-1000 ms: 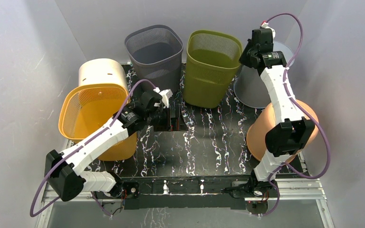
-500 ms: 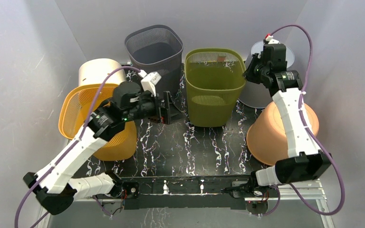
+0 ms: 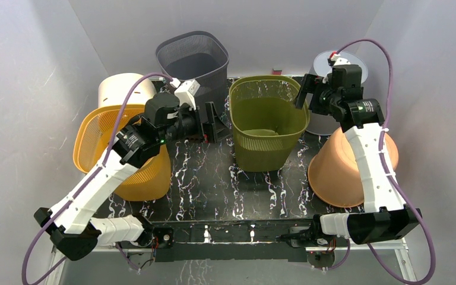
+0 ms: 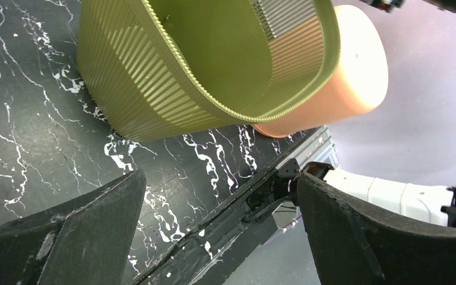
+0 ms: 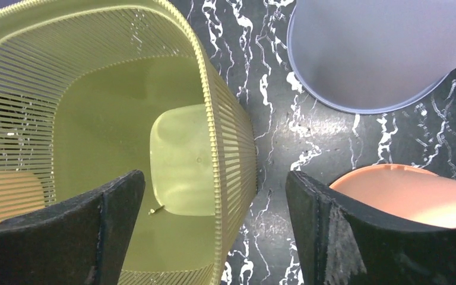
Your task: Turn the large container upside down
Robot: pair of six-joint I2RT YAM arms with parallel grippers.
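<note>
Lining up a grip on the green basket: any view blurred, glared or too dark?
Top external: sharp, evenly lit, green basket fully visible. Left wrist: basket ribs crisp, its own fingers dark and slightly soft. Right wrist: sharp, faint sheen on the marble table.

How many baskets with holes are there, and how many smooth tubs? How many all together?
Baskets with holes: 3 (yellow basket, dark grey basket, green basket)
Smooth tubs, all upside down: 3 (cream tub, light grey tub, peach tub)
Total: 6
</note>
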